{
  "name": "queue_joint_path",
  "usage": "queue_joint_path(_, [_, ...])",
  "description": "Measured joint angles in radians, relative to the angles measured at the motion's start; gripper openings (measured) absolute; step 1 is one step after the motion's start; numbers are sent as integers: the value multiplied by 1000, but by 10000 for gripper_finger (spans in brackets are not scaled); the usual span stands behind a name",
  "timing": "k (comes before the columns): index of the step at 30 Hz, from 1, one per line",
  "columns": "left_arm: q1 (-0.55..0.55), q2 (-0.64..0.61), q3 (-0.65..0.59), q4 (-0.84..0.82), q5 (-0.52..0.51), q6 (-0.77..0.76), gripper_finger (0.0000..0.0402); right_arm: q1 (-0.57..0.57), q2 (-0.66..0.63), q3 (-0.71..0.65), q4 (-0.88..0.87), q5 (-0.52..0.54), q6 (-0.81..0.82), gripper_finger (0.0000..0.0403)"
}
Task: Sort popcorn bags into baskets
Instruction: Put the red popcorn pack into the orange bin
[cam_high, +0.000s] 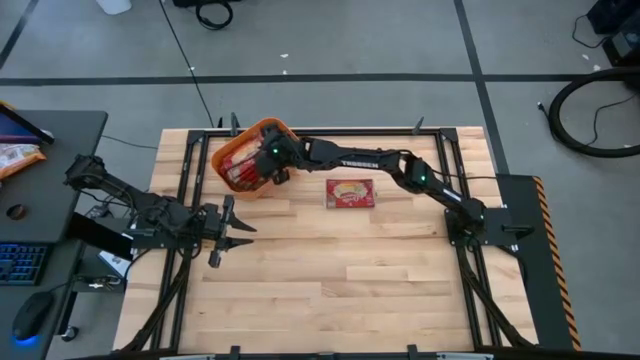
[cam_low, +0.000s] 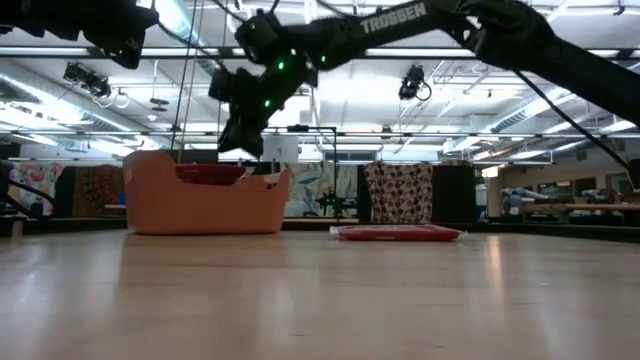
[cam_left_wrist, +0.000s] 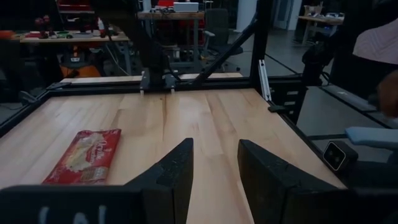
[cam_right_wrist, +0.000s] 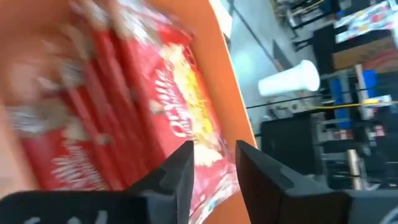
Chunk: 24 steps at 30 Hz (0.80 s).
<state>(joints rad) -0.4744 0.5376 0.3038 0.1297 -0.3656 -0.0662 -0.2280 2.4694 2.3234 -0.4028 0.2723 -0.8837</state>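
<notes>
Here, mid-sort — right gripper (cam_high: 268, 168) reaching across the table (cam_high: 340, 270) and poised over the orange basket (cam_high: 232, 149), at the far-left part of the boards. Seen level from the low view, hanging above the basket's rim rather than down inside it. Fingers parted with a narrow gap and nothing between them in the right wrist view — released, not grasping. Directly past those fingers, a stack of red popcorn bags (cam_right_wrist: 143, 118) standing on edge against the orange wall, packed side by side so that more fit than would lying flat. Probably the moment just after a drop, judging from the empty fingers above the filled tub.

One popcorn bag (cam_high: 350, 193) left flat on the boards, near the table's middle and well apart from the basket, beneath the right arm's forearm; printed face up, thin and low in the low view, so likely to call for a pinch at an edge. Evidently the last piece on the table, hence the task near its end.

Left gripper (cam_high: 228, 233) waiting high over the near-left boards, clear of basket and bag, fingers spread and empty — parked out of the right arm's path. Orange-and-white packet (cam_high: 18, 155) off the table on the side desk, not part of the sort.
</notes>
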Motion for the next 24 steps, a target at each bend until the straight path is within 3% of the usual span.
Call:
queue_joint_path(10, [0, 0, 0, -5, 0, 0, 130, 61, -109, 0, -414, 128, 224, 126])
queue_joint_path(18, [0, 0, 0, -16, 0, -16, 130, 53, -117, -1, -880, 65, 571, 126])
queue_joint_path(24, [0, 0, -1, -50, 0, -28, 130, 75, -118, -28, -1080, 10, 855, 126])
